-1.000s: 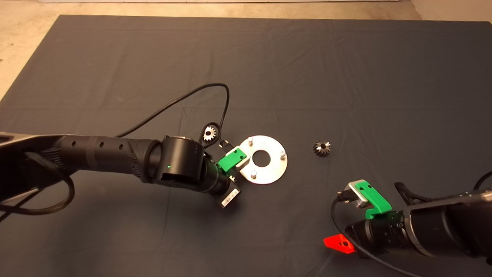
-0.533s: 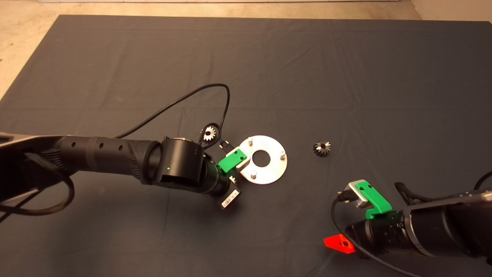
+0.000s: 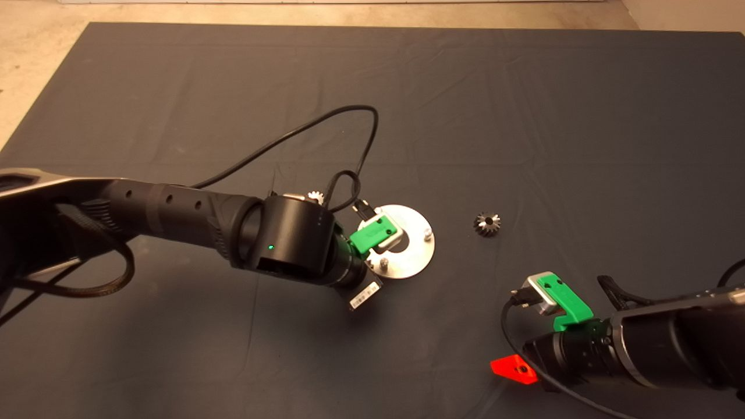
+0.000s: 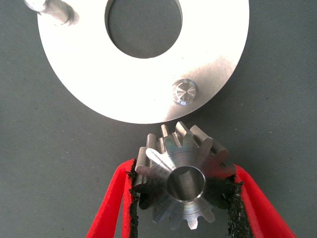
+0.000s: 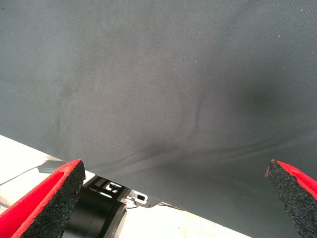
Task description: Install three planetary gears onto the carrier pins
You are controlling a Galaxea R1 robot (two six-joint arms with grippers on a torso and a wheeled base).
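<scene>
Since the earlier frames the left tool (image 4: pixel 184 198) has risen a little beside the round plate (image 3: pixel 419 256), carrying a gear (image 4: pixel 184 181) pinched flat between its black pads (image 4: pixel 134 196), bore facing up. From the left wrist the gear hangs just off the plate's rim, close to the nearest carrier pin (image 4: pixel 184 92) but not over it. A second pin (image 4: pixel 53 10) stands across the centre hole; all the pins in sight are bare. Another gear (image 3: pixel 487 223) lies on the surface to the plate's right, and a third (image 3: pixel 315 196) peeks out behind the left arm. The right tool (image 3: pixel 512 368) waits at the lower right, fingers spread wide. Risks, as I judge them: lowering with bore and pin misaligned would seat the gear on the pin's top or push the loose plate aside, and a tilted grip could jam the bore.
</scene>
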